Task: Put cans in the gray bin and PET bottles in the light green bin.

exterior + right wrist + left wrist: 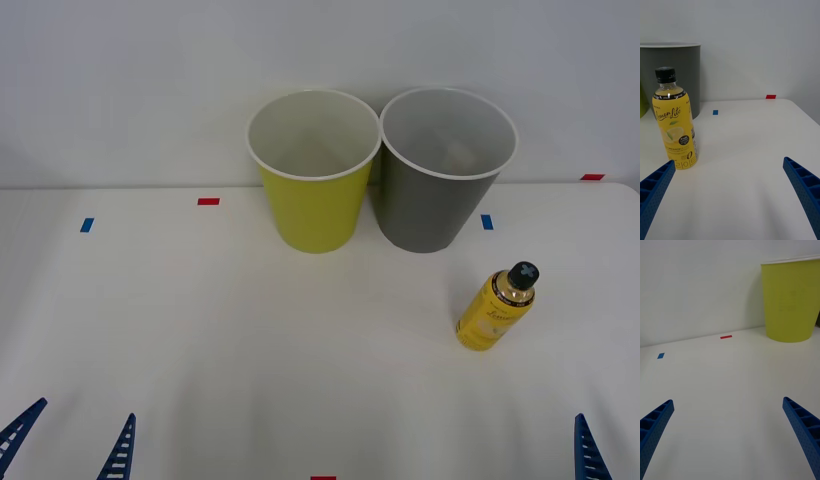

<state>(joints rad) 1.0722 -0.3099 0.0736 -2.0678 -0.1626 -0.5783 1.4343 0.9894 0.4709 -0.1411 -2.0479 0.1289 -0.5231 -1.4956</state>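
The light green bin (315, 215) and the gray bin (425, 215) stand side by side, touching, at the back of the white table. Nothing shows inside either. One yellow PET bottle (495, 308) with a black cap stands upright in front of the gray bin, a little to its right. Cans are out of view. My right gripper (729, 161) is open and well above the table, with the bottle (673, 127) just beyond its one fingertip and the gray bin (677, 75) behind. My left gripper (86, 408) is open at the near left, far from the light green bin (790, 303).
Small red tape marks (208, 201) and blue tape marks (87, 225) dot the table. A pale wall rises right behind the bins. The table's right edge (805, 112) runs well to the right of the bottle.
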